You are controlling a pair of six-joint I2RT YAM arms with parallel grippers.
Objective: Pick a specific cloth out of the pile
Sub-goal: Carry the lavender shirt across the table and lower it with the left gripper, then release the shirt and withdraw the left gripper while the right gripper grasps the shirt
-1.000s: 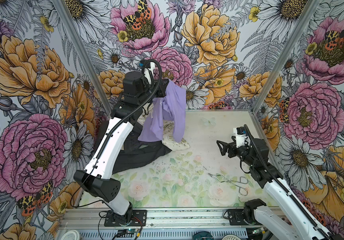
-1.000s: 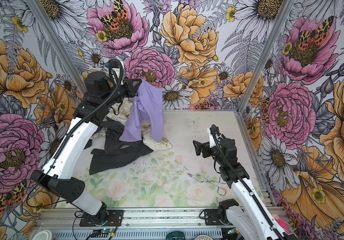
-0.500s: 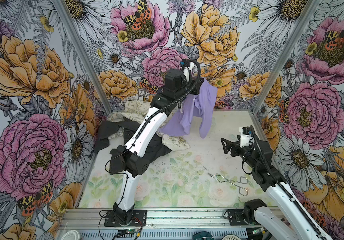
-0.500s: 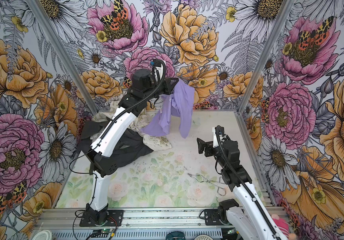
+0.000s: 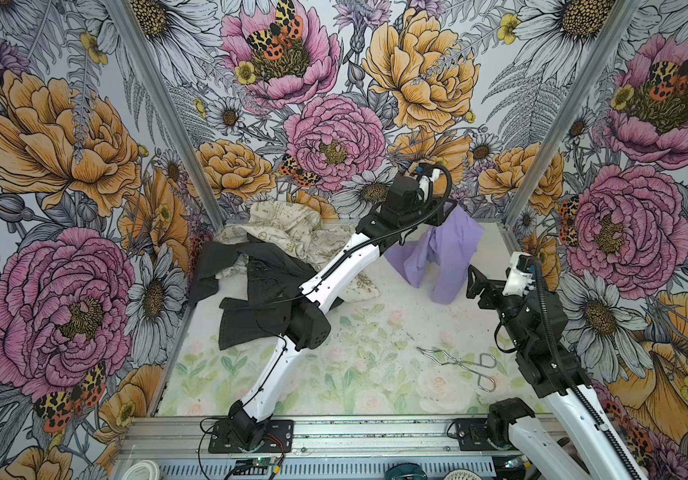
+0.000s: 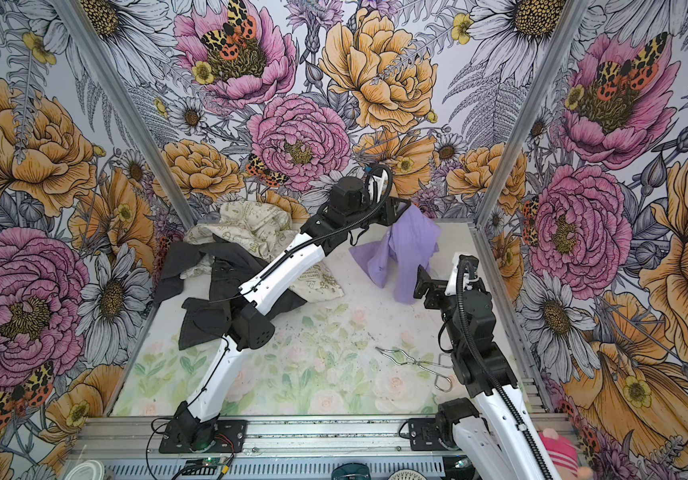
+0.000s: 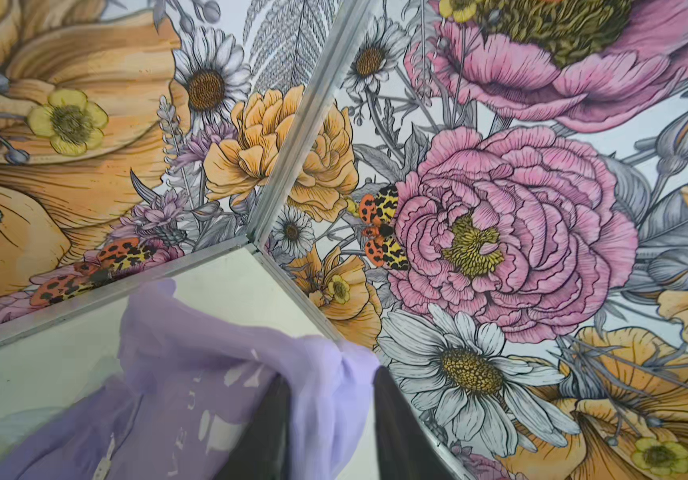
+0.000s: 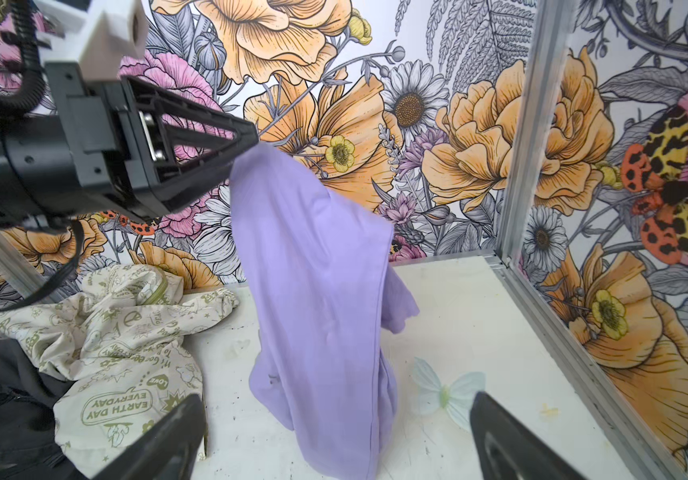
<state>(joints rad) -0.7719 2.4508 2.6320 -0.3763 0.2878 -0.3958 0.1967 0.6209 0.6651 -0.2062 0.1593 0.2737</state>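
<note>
1. The purple shirt (image 5: 442, 249) has swung off the pile (image 5: 275, 257) into the far right corner, and its lower end seems to reach the desk (image 5: 375, 332).
2. The left hand (image 7: 331, 376) has parted, with fabric bunched in the gap. We judge it is still holding the shirt.
3. The right hand (image 5: 471, 282) waits just beside the shirt, wide apart and empty.
4. The lettering (image 7: 209, 428) is blurred and unreadable.

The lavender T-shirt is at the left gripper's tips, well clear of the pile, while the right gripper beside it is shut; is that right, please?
Not quite: the right gripper is open, not shut; the right wrist view shows its fingers spread wide. The rest holds: the lavender T-shirt is at the left gripper's tips, well clear of the pile.
</note>
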